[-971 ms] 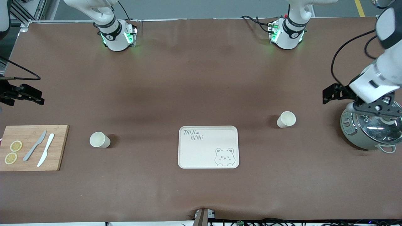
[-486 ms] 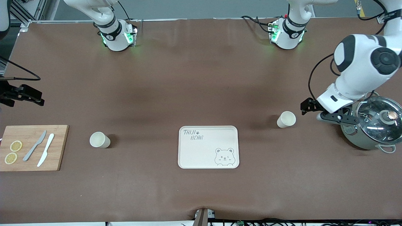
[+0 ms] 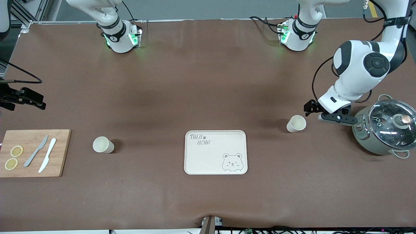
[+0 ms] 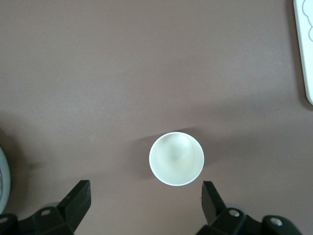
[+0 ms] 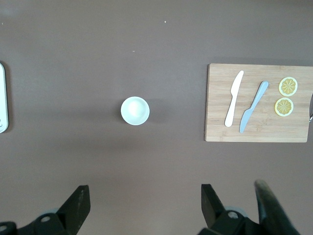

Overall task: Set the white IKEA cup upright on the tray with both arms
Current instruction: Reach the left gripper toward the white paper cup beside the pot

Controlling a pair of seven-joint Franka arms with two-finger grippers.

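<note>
White cups, two of them, both standing mouth-up on the brown table and neither on the tray (image 3: 215,152) yet. One cup (image 3: 296,123) stands toward the left arm's end of the table, near the lidded pot (image 3: 385,130); the second cup (image 3: 103,144) stands toward the right arm's end, between the tray and the wooden cutting board (image 3: 34,153).

Left gripper (image 3: 320,112) hangs well above the table beside the nearer-to-pot cup, fingers spread wide. In the left wrist view the cup (image 4: 176,158) sits ahead of the two black fingers (image 4: 78,203), not between them, so no contact shows.

Right gripper (image 5: 142,205) hovers high, fingers apart, looking down on its cup (image 5: 135,110) and the board with the white knife (image 5: 234,98), the grey knife (image 5: 254,106) and two lemon slices (image 5: 285,96). Only a black part of that arm shows at the front view's edge.

Now the risks. This cup looks light and narrow at the base, I'd say; if the left gripper comes in off-centre, one finger could hit the wall first and tip or skid it. The pot sits close to the left arm's wrist, so a wide swing could clip the lid. A squeeze near the rim might let the tapered cup slip down. And if the two arms converge on the tray together, they could crowd each other over it.
</note>
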